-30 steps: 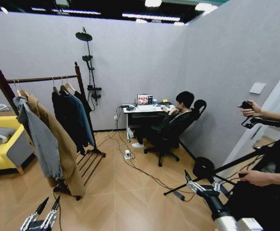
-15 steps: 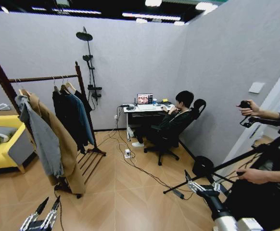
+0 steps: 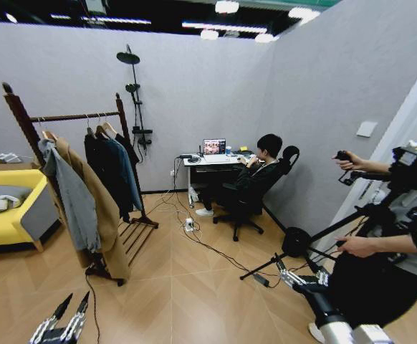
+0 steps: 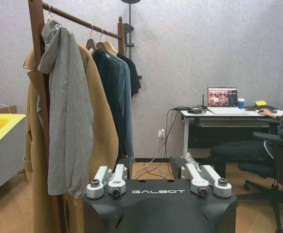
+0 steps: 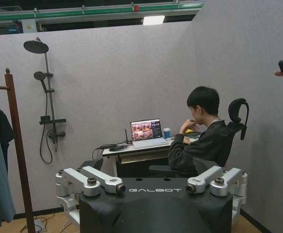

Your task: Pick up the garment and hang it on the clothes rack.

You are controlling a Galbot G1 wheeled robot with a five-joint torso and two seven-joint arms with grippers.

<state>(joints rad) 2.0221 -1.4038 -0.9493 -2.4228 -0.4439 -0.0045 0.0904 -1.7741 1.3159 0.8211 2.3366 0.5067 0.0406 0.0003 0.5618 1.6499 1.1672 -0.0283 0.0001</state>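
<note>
Both grippers, left [image 3: 64,319] and right [image 3: 298,276], hang low, the left partly spread, the right fully, both empty. The short black soft-fabric garment [image 3: 128,152] hangs at eleven o'clock on the reddish-brown wooden clothes rack [image 3: 24,123]; likely light and limp, best grasped by its hanger.

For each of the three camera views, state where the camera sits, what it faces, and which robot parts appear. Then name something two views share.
Head view: high on the robot, facing a room with the clothes rack; left gripper and right gripper low in frame.
Left wrist view: on the left arm, facing the rack; partly open left gripper fingers in the foreground.
Right wrist view: on the right arm, facing the desk; open fingers.
Shared: the laptop.
</note>
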